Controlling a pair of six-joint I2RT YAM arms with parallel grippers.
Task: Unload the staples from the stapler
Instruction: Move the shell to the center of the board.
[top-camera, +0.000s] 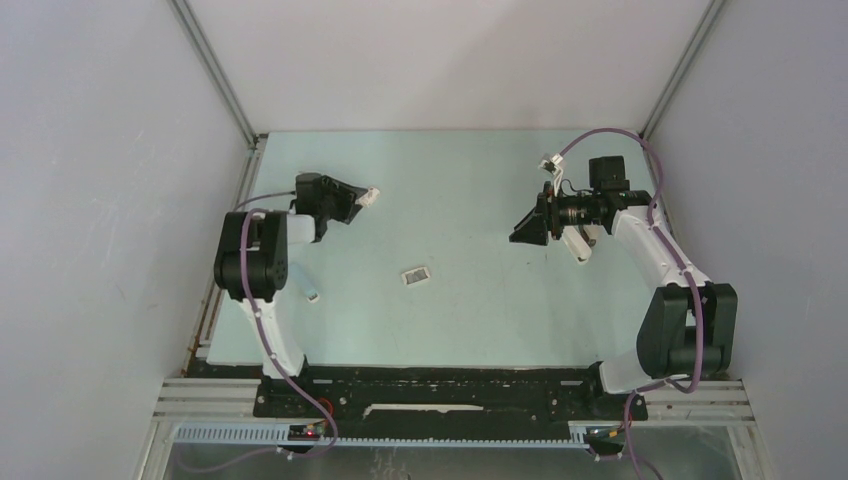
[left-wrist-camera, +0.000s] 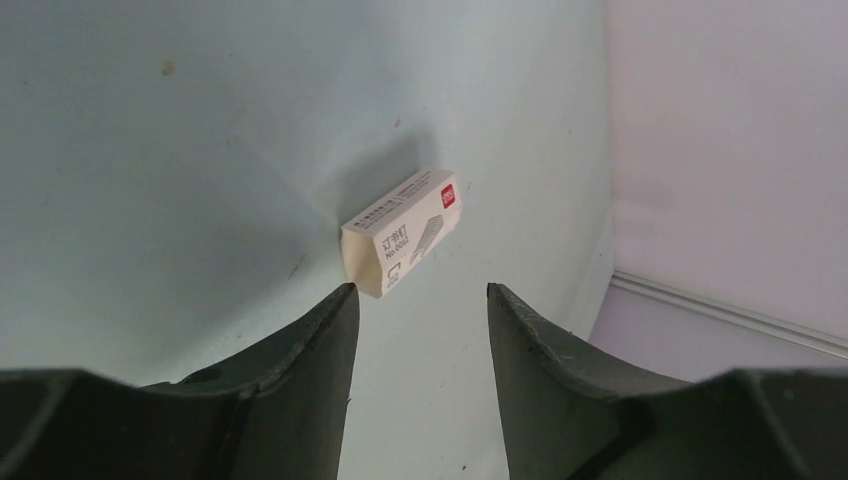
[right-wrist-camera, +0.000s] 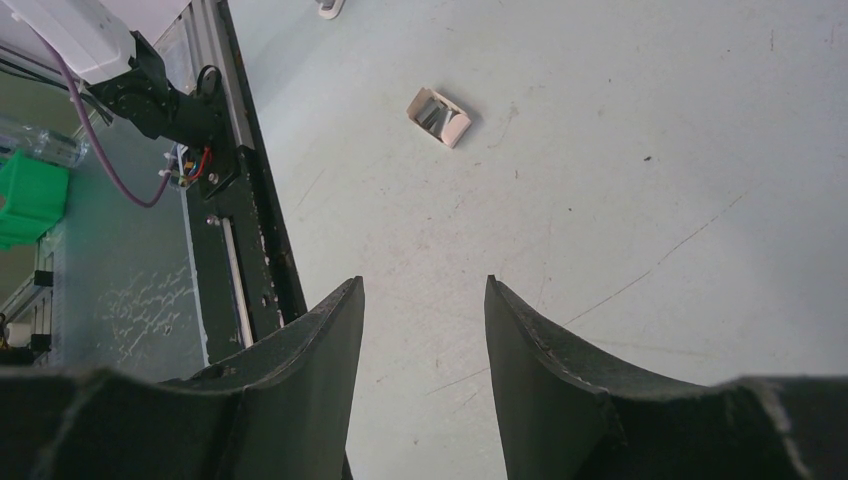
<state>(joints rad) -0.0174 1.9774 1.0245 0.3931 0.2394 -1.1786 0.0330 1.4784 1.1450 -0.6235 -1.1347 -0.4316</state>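
Short dark grey staples (right-wrist-camera: 431, 111) lie in a small open white tray (top-camera: 415, 275) near the table's middle. No stapler shows plainly in any view. A small white-and-red box (left-wrist-camera: 405, 232) lies on the table at the left rear, also seen from above as the box (top-camera: 371, 196). My left gripper (left-wrist-camera: 420, 290) hovers just short of it, jaws apart with nothing between them; the box's near corner sits beside the left fingertip (left-wrist-camera: 340, 305). My right gripper (right-wrist-camera: 425, 282) is open and empty above bare table, at the right rear in the top view (top-camera: 520, 232).
A small pale object (top-camera: 312, 295) lies by the left arm's base. The black rail (right-wrist-camera: 245, 230) along the table's near edge shows under my right gripper. White walls close in the table on three sides.
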